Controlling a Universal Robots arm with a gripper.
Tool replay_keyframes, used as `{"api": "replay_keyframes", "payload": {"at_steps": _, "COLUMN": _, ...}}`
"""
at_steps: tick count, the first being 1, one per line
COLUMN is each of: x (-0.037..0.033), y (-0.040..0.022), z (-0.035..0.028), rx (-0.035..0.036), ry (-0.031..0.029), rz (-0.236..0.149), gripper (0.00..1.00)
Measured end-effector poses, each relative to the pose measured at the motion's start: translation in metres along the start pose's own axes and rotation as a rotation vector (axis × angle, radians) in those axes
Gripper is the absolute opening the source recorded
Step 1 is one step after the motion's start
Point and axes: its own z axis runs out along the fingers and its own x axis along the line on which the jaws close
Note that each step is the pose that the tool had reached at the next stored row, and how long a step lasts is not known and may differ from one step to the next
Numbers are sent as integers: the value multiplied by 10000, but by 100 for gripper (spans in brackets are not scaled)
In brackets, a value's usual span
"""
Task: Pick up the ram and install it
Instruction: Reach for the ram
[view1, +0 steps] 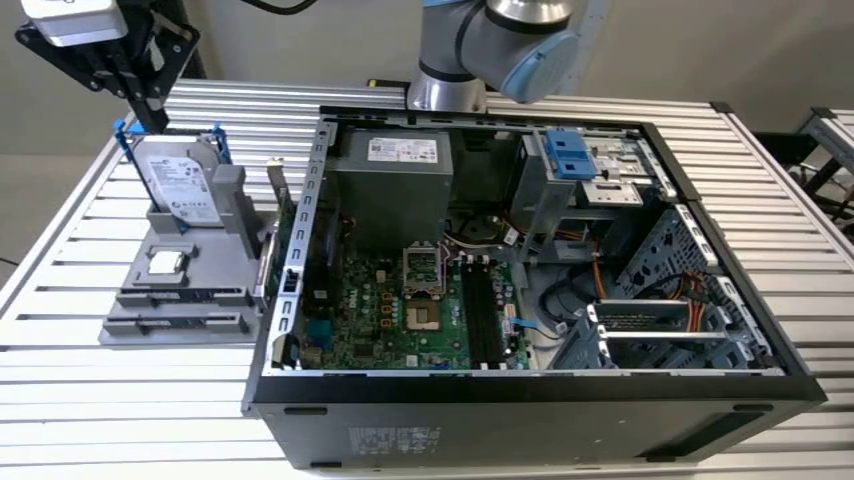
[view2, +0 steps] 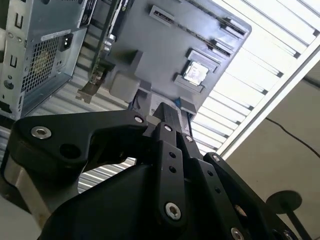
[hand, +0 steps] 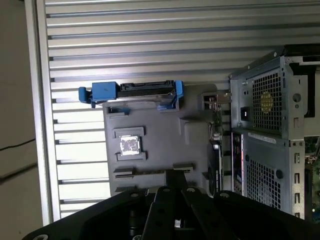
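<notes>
An expansion card (view1: 282, 235), as I judge the thin dark green board to be, stands on edge along the side of the grey holder (view1: 140, 300) that faces the open case (view1: 747, 300), just beside the case's wall. A metal tab at its far end bears out that reading. The holder sits on the slatted tabletop (view1: 80, 400) toward its edge at the exterior view's left, with the case filling the middle. The pincer (view1: 147, 120) hangs above the holder's far corner, over the blue-framed drive (view1: 180, 185), its fingers pressed together with nothing between them. The second wrist view shows the pincer (view2: 172, 112) the same way, with the ram (view2: 102, 42) off to one side. From the pincer the ram lies mainly toward the tabletop's front edge, past the drive and the chip. Its long axis runs square to the case wall, from the exterior view's left toward its right, so the fingers would have to meet its flat faces across that line. A small silver chip (view1: 164, 262) lies flat on the holder between the drive and two long grooves. The black slots (view1: 477, 310) on the motherboard run crosswise to the ram, and I cannot tell whether any is filled. White labels sit on the drive, the power supply (view1: 400, 150) and the case front, but none of the print is legible to me.
</notes>
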Motion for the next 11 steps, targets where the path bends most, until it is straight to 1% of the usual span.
{"api": "replay_keyframes", "payload": {"at_steps": 5, "x": 31, "y": 1, "z": -1, "rx": 0, "ry": 1, "rz": -2, "gripper": 0}}
{"api": "replay_keyframes", "payload": {"at_steps": 11, "x": 33, "y": 1, "z": -1, "rx": 1, "ry": 1, "rz": -3, "gripper": 0}}
